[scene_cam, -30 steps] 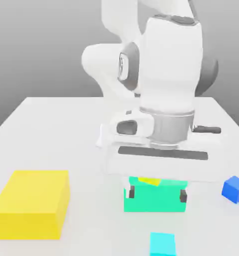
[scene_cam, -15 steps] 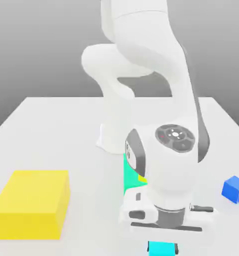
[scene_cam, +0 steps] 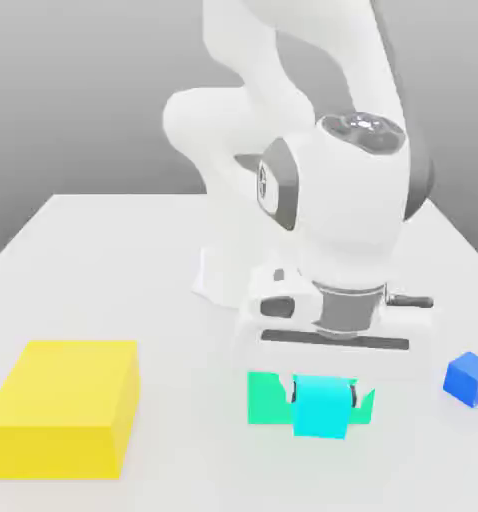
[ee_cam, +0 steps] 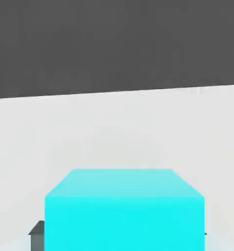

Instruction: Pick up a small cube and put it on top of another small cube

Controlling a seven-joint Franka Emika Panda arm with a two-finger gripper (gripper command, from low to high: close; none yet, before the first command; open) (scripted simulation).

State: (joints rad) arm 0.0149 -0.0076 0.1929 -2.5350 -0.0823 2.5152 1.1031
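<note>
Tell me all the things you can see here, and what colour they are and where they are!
small cyan cube: one, light turquoise, held between the gripper's fingers, in front of the green block in the exterior view; seen close up in the hand view.
small blue cube: one, darker blue, on the table at the exterior view's right.
green block: one, green, on the table behind the held cube, partly hidden.
yellow block: one, yellow, big, on the table at the exterior view's left.
table: one, white.
robot arm: one, white and grey, over the middle of the table.
gripper: one, shut on the small cyan cube.
</note>
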